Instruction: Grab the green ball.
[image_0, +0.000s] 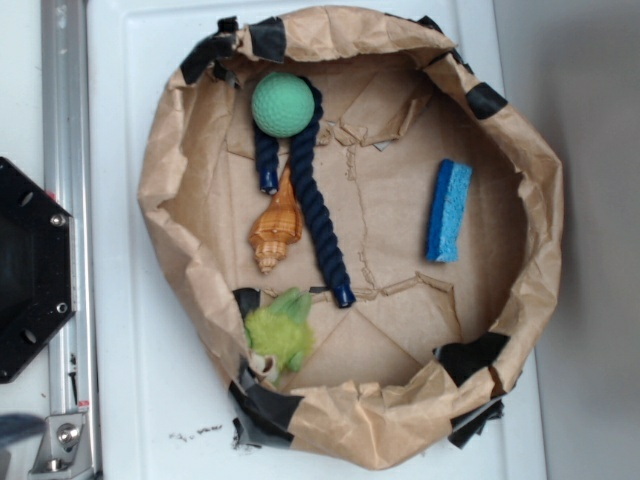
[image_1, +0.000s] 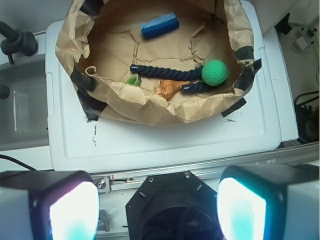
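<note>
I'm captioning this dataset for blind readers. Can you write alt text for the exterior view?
Overhead view of a crumpled brown paper basin holding a green ball that rests on the bend of a navy rope. An orange seashell lies between the rope's ends, a fuzzy green toy below them, a blue sponge to the right. No gripper shows.

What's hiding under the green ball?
The green ball sits on the bend of the navy rope, inside the paper bowl. The rope's bent part is covered by the ball, so it can't be seen.
</note>
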